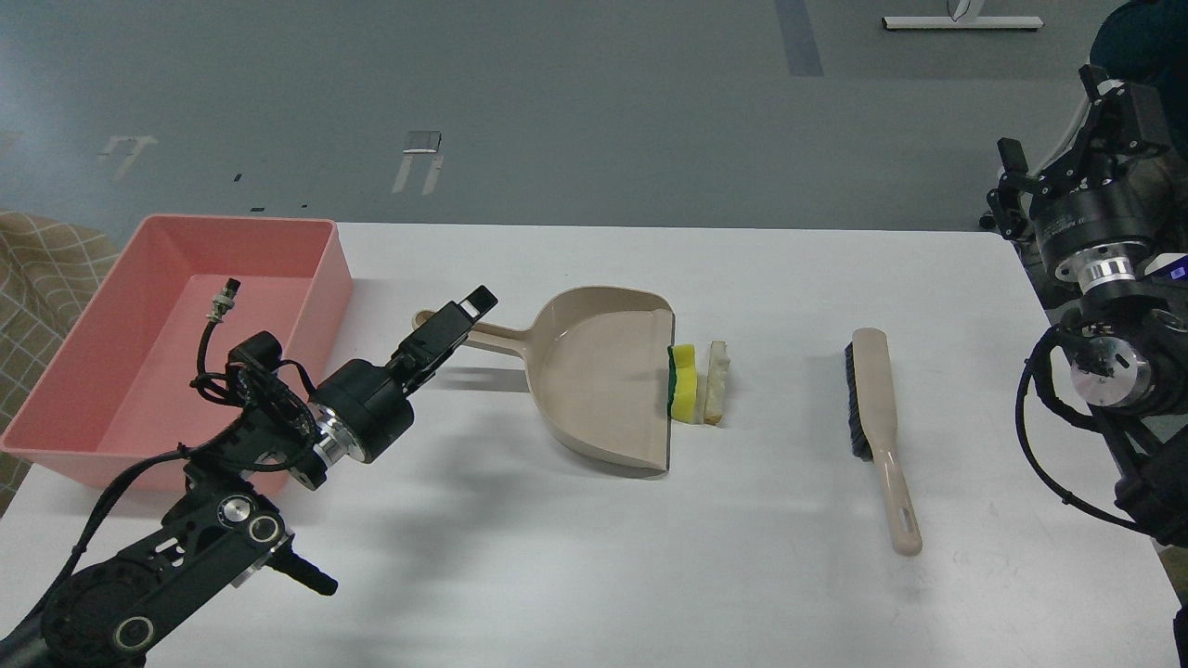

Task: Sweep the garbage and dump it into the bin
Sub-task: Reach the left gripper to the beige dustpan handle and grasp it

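The garbage lies at the dustpan's mouth: a yellow sponge with a green layer (683, 382) touches the lip, and a pale beige slice (715, 381) lies just right of it. The beige dustpan (594, 371) sits mid-table, handle pointing left. The pink bin (102, 362) stands at the table's left edge. My left gripper (457, 320) hangs well above the table, in line with the end of the dustpan handle; it is seen side-on, so its fingers cannot be told apart. My right gripper (1077, 139) is raised off the table's right edge, dark, with its fingers open.
A beige brush with black bristles (877, 417) lies right of the garbage, handle toward the front. The table's far edge runs behind the dustpan. A checked cloth (37, 269) shows at far left, beyond the bin.
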Controlling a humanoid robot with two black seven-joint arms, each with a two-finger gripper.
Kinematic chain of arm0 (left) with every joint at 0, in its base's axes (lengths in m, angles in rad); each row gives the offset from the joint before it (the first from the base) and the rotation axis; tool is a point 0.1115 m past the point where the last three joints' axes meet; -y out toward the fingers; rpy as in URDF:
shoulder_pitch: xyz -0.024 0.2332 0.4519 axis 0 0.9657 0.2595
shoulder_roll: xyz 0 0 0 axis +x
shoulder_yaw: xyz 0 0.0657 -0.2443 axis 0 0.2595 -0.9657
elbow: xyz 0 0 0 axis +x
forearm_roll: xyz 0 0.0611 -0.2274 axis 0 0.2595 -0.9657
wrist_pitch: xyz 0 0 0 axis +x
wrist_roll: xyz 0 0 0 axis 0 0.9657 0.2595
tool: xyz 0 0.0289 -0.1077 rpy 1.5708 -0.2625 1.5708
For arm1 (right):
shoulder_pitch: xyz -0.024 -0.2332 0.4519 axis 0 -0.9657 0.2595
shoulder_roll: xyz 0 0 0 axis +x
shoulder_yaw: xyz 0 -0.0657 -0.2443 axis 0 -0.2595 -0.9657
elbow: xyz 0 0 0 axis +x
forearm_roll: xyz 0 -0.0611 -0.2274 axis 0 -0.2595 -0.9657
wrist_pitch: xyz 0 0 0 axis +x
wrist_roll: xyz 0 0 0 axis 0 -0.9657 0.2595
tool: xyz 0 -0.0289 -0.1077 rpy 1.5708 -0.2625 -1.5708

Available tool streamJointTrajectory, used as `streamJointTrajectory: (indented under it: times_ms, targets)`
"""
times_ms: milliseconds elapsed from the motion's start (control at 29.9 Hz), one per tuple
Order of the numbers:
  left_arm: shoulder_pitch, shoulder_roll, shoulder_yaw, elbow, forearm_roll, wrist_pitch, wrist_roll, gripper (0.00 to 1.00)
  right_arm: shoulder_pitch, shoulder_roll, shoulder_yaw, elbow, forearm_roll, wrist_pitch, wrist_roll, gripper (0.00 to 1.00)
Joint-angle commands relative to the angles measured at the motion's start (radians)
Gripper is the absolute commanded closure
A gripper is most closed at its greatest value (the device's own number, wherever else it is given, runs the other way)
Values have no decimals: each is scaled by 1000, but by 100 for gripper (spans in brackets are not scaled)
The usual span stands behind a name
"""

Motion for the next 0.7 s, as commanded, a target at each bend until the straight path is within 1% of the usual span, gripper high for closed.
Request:
streamJointTrajectory:
  times_ms: [0, 100, 334, 401, 569, 669]
  targets:
    - [0, -55, 17, 73, 1, 28, 3, 5, 0, 0, 0, 0, 0, 0, 0, 0]
    - [-2, -81, 17, 128, 1, 68, 3, 5, 1, 0, 0, 0, 0, 0, 0, 0]
    - [0, -116, 19, 187, -1, 76, 5, 5, 0, 0, 0, 0, 0, 0, 0, 0]
    - [-16, -133, 17, 231, -2, 76, 5, 5, 0, 1, 0, 0, 0, 0, 0, 0]
    - [-57, -170, 17, 297, -7, 78, 3, 5, 1, 2, 0, 0, 0, -7, 0, 0]
    - [-89, -195, 17, 338, -10, 99, 3, 6, 3, 0, 0, 0, 0, -7, 0, 0]
